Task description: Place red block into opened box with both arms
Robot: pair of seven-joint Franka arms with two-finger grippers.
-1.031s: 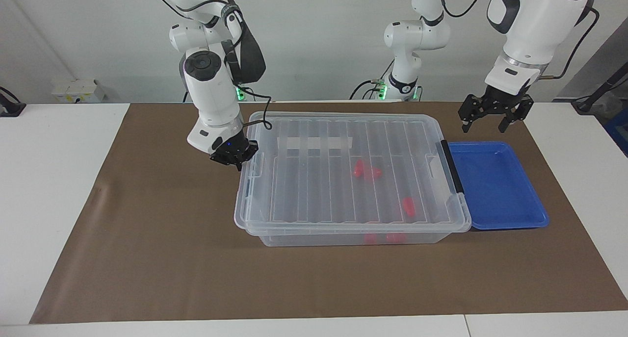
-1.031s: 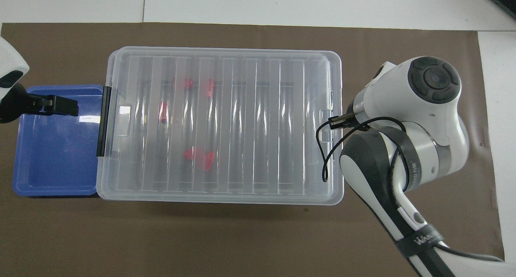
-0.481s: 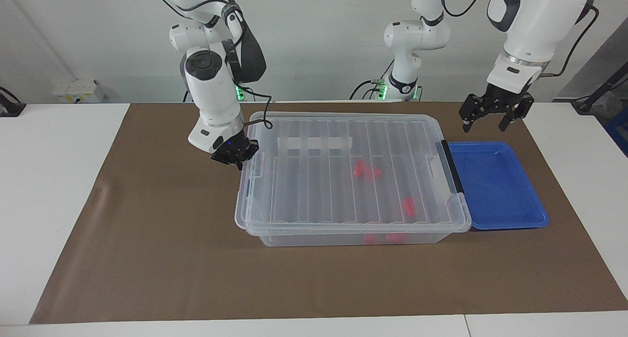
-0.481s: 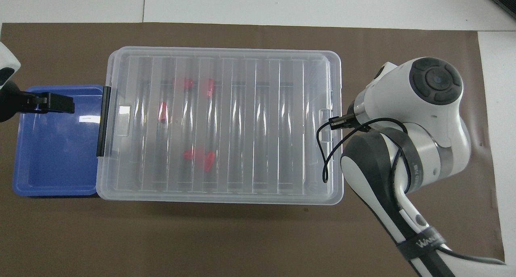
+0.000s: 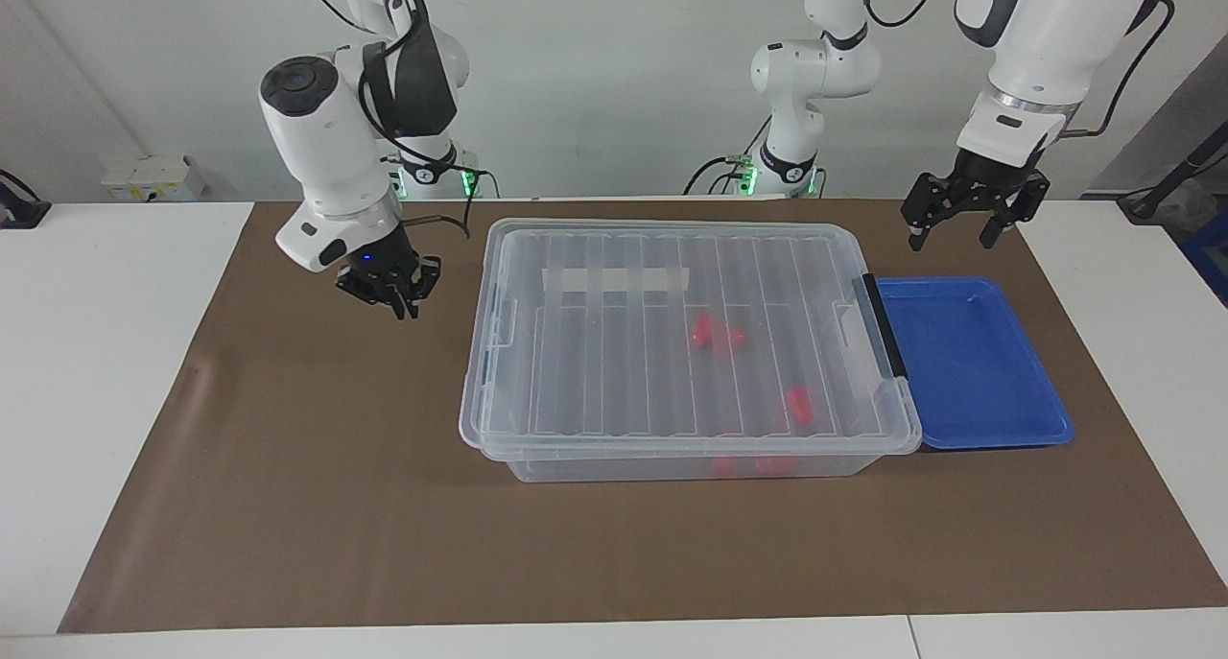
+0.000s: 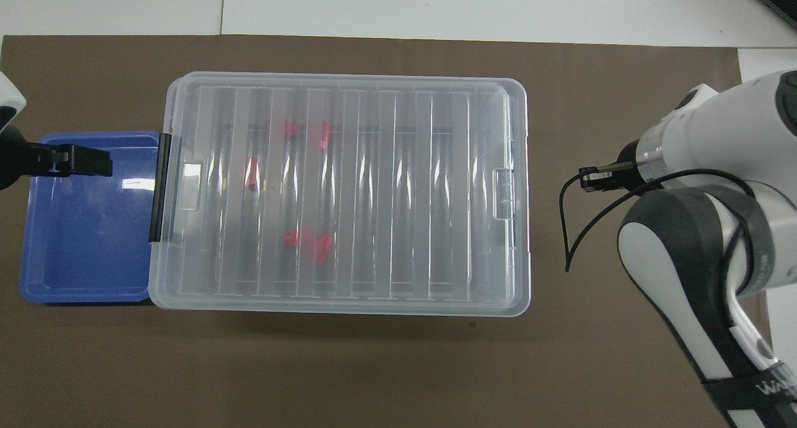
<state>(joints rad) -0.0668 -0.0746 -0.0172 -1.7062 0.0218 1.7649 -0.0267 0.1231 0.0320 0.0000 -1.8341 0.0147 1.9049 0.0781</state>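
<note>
Clear plastic is what I see most: the big see-through storage box [image 5: 686, 347] sits on the brown paper mat [image 5: 288, 467] on the counter, and its ribbed lid [image 6: 342, 191] lies flat on top. Small red plastic blocks [image 5: 720, 335] are inside; I can see several through the lid. What just changed is the right arm's black two-finger gripper [image 5: 391, 290]. A moment ago it was pressed up against the end of the box toward the right arm's end of the counter. Now it has pulled away and hangs over the bare mat beside that end, touching nothing. Its jaws were tight together and seem to be loosening, but I cannot tell how far apart they are. The left arm's black gripper [image 5: 967, 220] waits up in the air by the shallow blue tray [image 5: 969, 371], with its jaws spread wide and nothing in them; it has lifted a little. The black latch [image 5: 885, 325] is at the tray end. I think the blocks are in, the lid is down, and the arms are backing off because the job looks nearly done.
</note>
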